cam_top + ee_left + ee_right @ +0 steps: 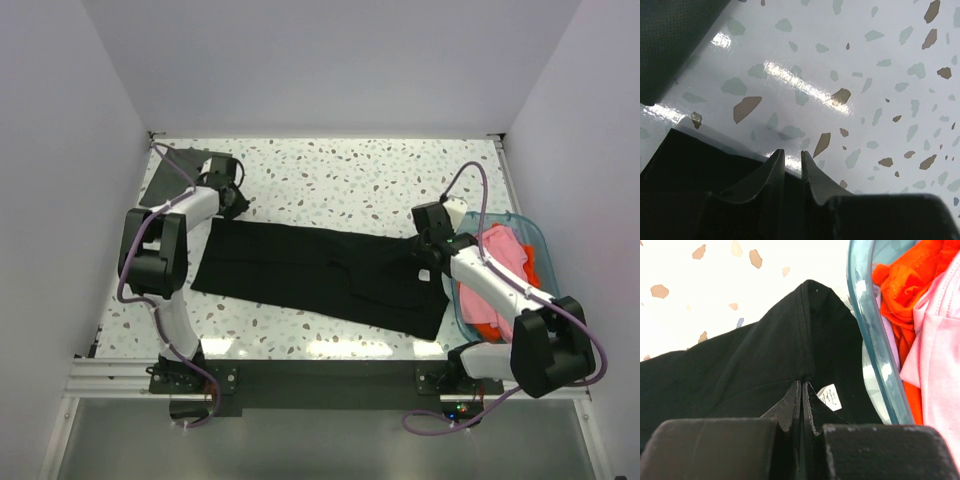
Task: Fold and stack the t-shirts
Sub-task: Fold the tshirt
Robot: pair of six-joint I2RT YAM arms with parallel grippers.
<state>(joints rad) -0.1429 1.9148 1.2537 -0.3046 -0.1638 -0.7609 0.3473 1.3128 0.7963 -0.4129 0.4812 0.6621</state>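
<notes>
The large black t-shirt (320, 275) lies flat across the middle of the table. My left gripper (235, 203) is at its far left corner. In the left wrist view the gripper (791, 154) is nearly closed over the shirt's edge (700, 155). My right gripper (428, 240) is at the far right corner. In the right wrist view it (803, 384) is shut on a raised fold of the black cloth (755, 355), beside a white tag (830, 396). A dark grey folded shirt (165, 180) lies at the far left and also shows in the left wrist view (670, 40).
A clear blue bin (535, 235) stands at the right edge, close against the black shirt. It holds a pink shirt (505, 250) and an orange shirt (482, 326). In the right wrist view the bin's rim (865, 315) is just right of my fingers.
</notes>
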